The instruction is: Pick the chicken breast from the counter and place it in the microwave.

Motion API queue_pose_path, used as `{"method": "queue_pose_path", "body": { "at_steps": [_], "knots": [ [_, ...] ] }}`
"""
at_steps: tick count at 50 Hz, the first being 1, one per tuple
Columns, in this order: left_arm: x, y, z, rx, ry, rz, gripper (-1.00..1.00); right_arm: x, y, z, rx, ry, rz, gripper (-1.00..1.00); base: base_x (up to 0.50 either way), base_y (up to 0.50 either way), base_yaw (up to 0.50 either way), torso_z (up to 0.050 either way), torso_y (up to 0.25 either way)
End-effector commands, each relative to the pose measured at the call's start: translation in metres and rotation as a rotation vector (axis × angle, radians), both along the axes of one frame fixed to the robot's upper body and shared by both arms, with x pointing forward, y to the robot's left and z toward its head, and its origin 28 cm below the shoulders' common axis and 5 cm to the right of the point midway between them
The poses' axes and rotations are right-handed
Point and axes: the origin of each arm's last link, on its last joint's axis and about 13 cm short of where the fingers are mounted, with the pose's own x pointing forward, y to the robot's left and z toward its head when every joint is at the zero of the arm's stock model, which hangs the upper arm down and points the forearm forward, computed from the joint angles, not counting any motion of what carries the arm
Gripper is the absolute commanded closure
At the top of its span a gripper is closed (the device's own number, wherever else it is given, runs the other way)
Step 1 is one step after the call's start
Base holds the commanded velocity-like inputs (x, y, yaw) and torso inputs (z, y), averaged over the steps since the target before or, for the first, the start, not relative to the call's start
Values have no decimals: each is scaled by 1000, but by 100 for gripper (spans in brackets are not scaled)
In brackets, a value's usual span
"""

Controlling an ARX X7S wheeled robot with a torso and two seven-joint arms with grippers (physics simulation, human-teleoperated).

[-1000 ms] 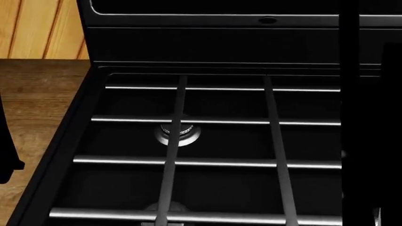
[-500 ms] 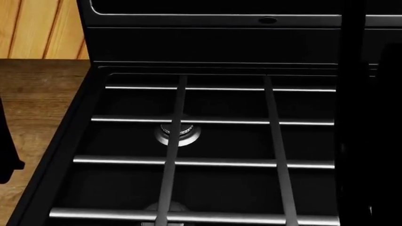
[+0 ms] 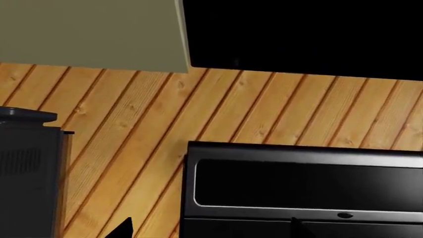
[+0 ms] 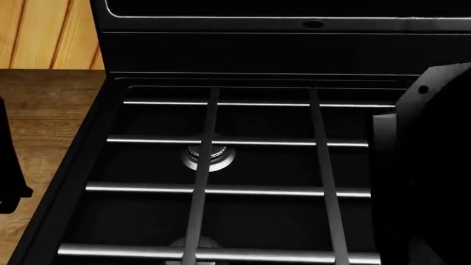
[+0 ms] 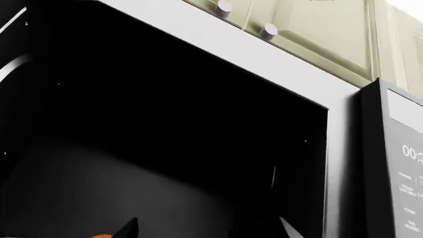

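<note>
In the right wrist view the microwave (image 5: pixel 264 55) stands open, its cavity dark and wide. A thin orange sliver of the chicken breast (image 5: pixel 100 236) shows at the frame's edge, just outside one fingertip of my right gripper (image 5: pixel 208 229). Its fingers are spread wide and the gap between them is empty. I cannot tell what the chicken rests on. My left gripper (image 3: pixel 208 229) is open too, facing the stove's back panel (image 3: pixel 304 183) with nothing held. The counter (image 4: pixel 44 121) shows bare wood left of the stove.
The black gas stove (image 4: pixel 243 190) with its grates and a burner (image 4: pixel 210 156) fills the head view. My right arm (image 4: pixel 427 176) bulks at its right, my left arm (image 4: pixel 9 165) at the left edge. The microwave's control panel (image 5: pixel 403 163) sits beside the cavity, with cream cabinets (image 5: pixel 310 29) above it.
In the head view my right arm has swung leftward and now covers slightly more of the stove's right side. The left arm has barely shifted.
</note>
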Motion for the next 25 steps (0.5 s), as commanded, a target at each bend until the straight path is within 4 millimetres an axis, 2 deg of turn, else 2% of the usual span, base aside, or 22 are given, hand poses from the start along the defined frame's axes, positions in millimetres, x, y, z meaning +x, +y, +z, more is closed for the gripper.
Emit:
{"method": "queue_pose_path", "body": {
  "at_steps": [1,8,25],
  "knots": [
    [-1,3,0,6,7,-4,-100,-19,0,-56,29,-52,-6,-100,0,0,0,0,0],
    [-3,2,1,8,7,-5,-100,-26,1,-80,32,-46,-21,-100,0,0,0,0,0],
    [-2,1,-2,7,12,-7,-100,-21,-5,-137,79,21,-84,-100,0,0,0,0,0]
  ]
}}
